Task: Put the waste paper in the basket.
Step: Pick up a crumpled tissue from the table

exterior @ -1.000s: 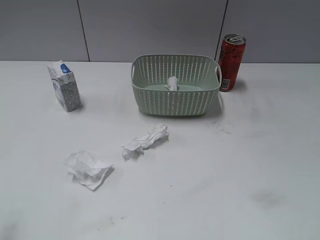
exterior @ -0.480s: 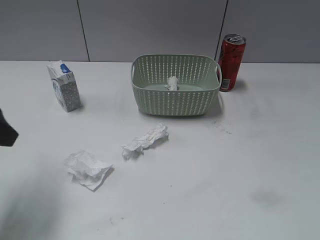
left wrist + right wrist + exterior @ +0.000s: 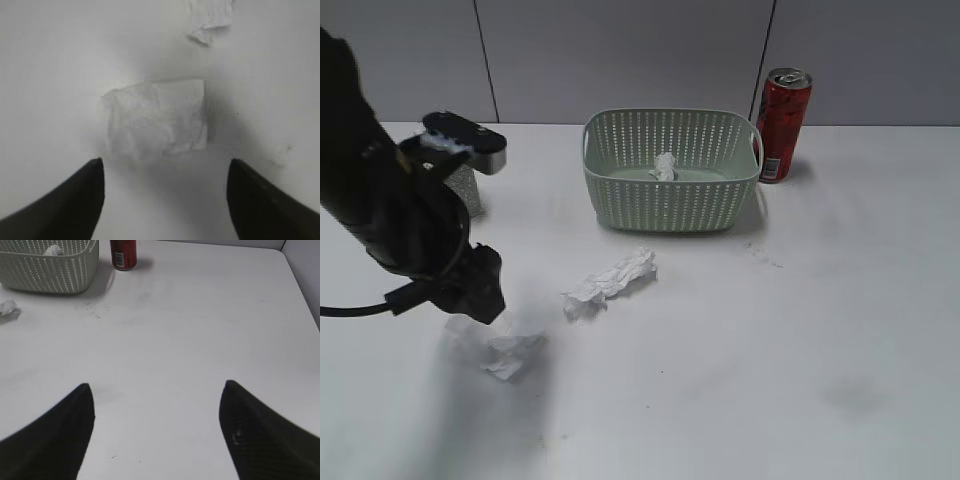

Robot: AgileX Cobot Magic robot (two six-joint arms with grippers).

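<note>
Nearest the exterior camera, the left gripper [image 3: 480, 300] has swung in from the left edge within the last half second, where only a dark sliver showed before, and now hangs just over the flattest wad of waste paper [image 3: 498, 348] on the worktop [image 3: 800, 330]. The left wrist view shows its fingers [image 3: 75, 200] spread wide, the wad [image 3: 155, 122] lying between and ahead of them, untouched. The wad looks much as it lay a second ago, so this reads as the approach to a pick, not yet a grasp.

The right gripper [image 3: 157, 435] is also wide and holds nothing.

Further back, a twisted wad [image 3: 612, 280] waits mid-worktop. Beyond it, the basket [image 3: 670, 205] already holds one wad [image 3: 665, 166]. The red can [image 3: 783, 125] stands just beside the basket, and a carton [image 3: 460, 185] is partly hidden behind the arm.
</note>
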